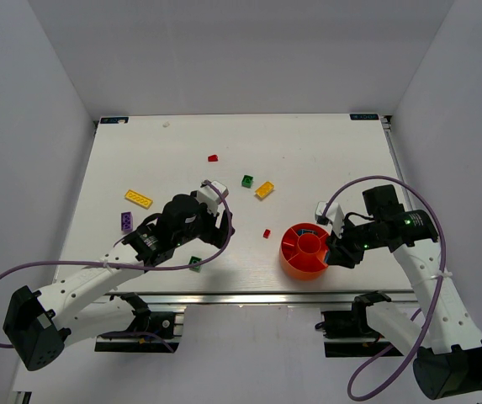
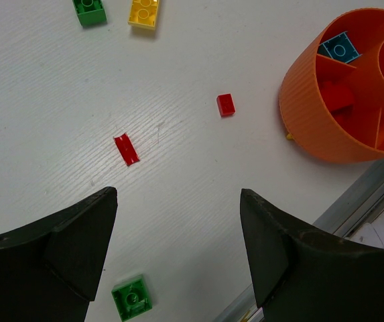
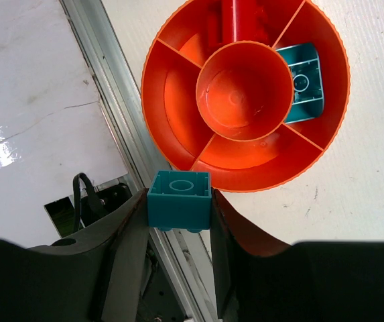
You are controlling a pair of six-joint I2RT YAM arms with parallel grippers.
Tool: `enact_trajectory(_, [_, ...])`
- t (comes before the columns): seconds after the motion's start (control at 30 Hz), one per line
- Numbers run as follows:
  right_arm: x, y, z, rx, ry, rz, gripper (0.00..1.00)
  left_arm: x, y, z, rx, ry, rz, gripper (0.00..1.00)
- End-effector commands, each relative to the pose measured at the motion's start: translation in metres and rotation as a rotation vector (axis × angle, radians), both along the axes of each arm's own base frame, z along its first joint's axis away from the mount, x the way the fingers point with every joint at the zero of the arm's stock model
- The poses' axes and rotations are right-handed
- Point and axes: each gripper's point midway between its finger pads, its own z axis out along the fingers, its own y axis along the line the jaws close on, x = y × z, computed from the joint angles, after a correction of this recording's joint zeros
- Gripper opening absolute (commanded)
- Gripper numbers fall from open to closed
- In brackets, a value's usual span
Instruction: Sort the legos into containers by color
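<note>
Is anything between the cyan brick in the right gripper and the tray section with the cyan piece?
Only parts of the tray itself (rim, an empty wedge, the central cup) lie between the cyan brick and the compartment holding the cyan plate; nothing else visible does.

Round orange-red tray (image 1: pixel 289 263), lower right of overhead frame: central cup ringed by wedge compartments. Cyan plate (image 3: pixel 303 84) lies flat in one wedge; red piece (image 2: pixel 341 97) in neighbouring wedge. Cyan brick (image 3: pixel 179 200) pinched in right gripper (image 3: pixel 179 208), just outside tray rim (bottom centre of right wrist frame).

Loose on table:
- yellow plate (image 1: pixel 139 199) and purple brick (image 1: pixel 127 221), left
- green brick (image 1: pixel 247 181) beside yellow brick (image 1: pixel 264 189), centre
- small red bit (image 1: pixel 213 157), upper centre
- second red bit (image 1: pixel 267 233), just left of tray
- second green brick (image 1: pixel 195 263), lower centre
</note>
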Motion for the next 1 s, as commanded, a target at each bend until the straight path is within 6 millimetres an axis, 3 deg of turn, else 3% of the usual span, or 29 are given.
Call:
enact_trajectory(0.0, [-0.0033,0.0014,0.0012,0.013,-0.009,0.012,0.0,0.0005,-0.0051,0.0211,-0.038,-0.034,-0.017,0.83])
enact_trajectory(0.97, [-0.0035,0.0007,0.0006,0.01,-0.007,0.007,0.0,-0.0047,-0.0097,0.0225,-0.053,-0.026,-0.053,0.84])
